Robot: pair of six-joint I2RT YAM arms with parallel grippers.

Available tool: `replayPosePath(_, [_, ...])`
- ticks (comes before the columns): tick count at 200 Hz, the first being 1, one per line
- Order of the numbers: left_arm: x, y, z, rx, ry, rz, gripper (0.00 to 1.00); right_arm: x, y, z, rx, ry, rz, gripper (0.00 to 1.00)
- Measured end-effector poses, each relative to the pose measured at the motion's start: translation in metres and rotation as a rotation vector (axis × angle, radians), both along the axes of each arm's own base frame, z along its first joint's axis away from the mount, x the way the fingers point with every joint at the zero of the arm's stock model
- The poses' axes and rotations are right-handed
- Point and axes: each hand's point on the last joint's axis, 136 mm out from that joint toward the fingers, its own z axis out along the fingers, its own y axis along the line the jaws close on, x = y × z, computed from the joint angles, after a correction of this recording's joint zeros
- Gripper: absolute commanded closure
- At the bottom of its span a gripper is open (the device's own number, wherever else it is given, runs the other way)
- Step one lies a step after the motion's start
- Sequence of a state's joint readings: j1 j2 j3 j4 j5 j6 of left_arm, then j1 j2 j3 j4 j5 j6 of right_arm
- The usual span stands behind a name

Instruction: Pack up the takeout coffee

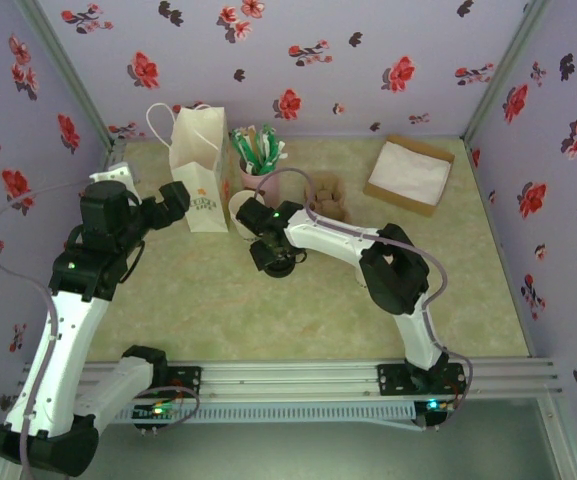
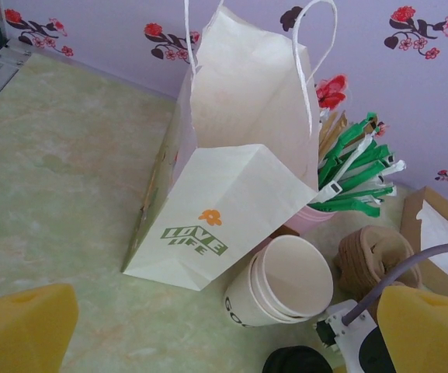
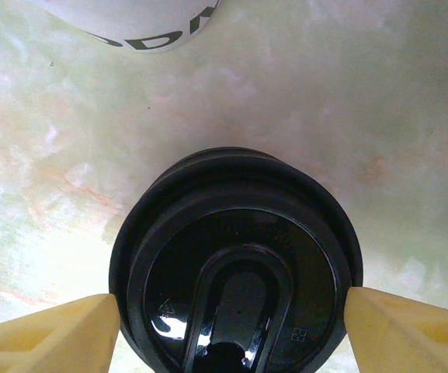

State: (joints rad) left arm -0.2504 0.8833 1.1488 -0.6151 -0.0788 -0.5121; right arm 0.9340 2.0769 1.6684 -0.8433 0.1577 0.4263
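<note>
tabletop (image 1: 218,310): white paper bag (image 1: 200,170) stands far left. left hand (image 2: 224,322) spread wide, just near of the bag. right hand (image 3: 231,311) over the takeout coffee (image 3: 235,233), which is mid-tabletop, just near of the cup stack (image 2: 282,284). fingers flank its black lid; cannot tell whether they grip.

Takeout coffee (image 3: 235,256) — near edge off-frame

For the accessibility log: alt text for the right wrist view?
Glossy black coffee lid seen from above on a pale green marbled table, yellow fingers of the right end effector flanking its rim. A white lettered cup shows at top.
</note>
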Motion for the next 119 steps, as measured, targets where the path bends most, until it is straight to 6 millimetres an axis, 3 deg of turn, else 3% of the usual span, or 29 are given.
replayPosePath(119, [0.0,0.0,0.0002,0.003,-0.001,-0.001,0.0,-0.0001,0.0004,-0.0015,-0.003,0.004,0.0,0.16])
